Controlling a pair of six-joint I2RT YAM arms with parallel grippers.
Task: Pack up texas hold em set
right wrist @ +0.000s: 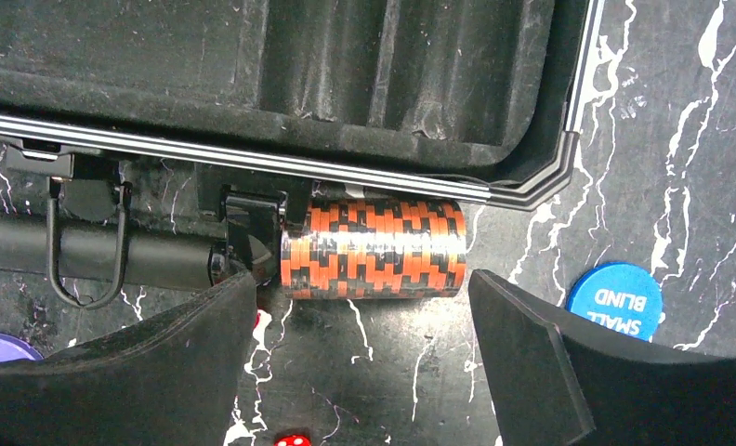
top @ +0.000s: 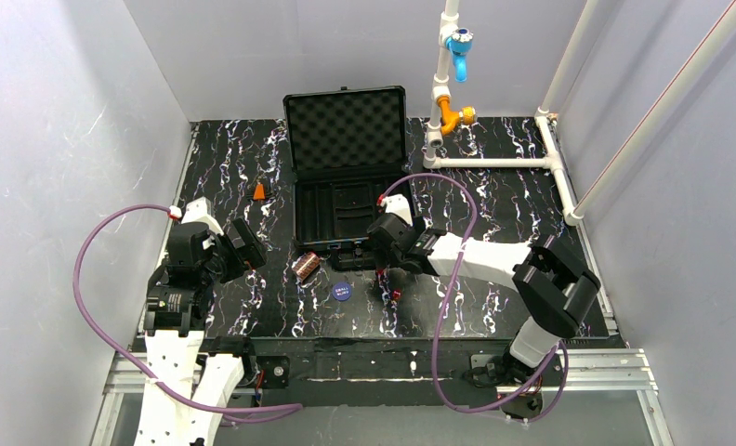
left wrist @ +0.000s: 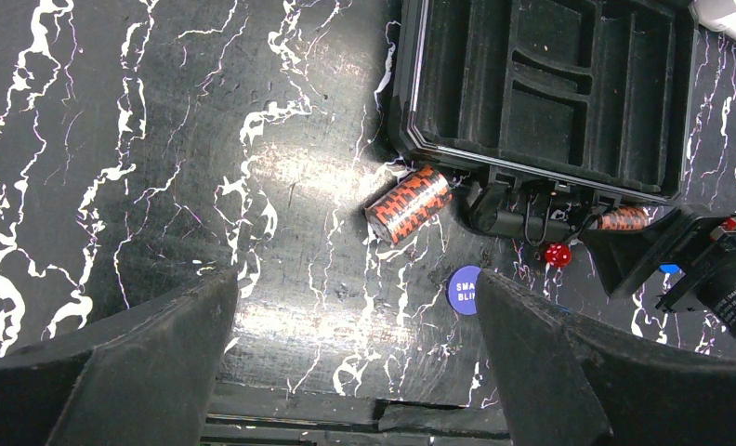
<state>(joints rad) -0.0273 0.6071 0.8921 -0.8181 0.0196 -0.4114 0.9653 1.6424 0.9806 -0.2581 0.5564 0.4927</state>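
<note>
black marbled desk (top: 281, 311), briefcase (top: 346, 200) open. a chip stack (right wrist: 374, 243) lies on its side, probably touching the case's front wall, just ahead of the right hand (right wrist: 362, 288), whose fingers are apart. its long axis runs finger to finger. left hand (left wrist: 355, 279) also spread, farther off.

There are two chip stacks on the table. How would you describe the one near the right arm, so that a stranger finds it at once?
Find the big open black case. Close to its near edge, beside the carrying handle, a chip stack lies on its side, just before the open right tool. The other stack lies at the case's near left corner instead.
</note>
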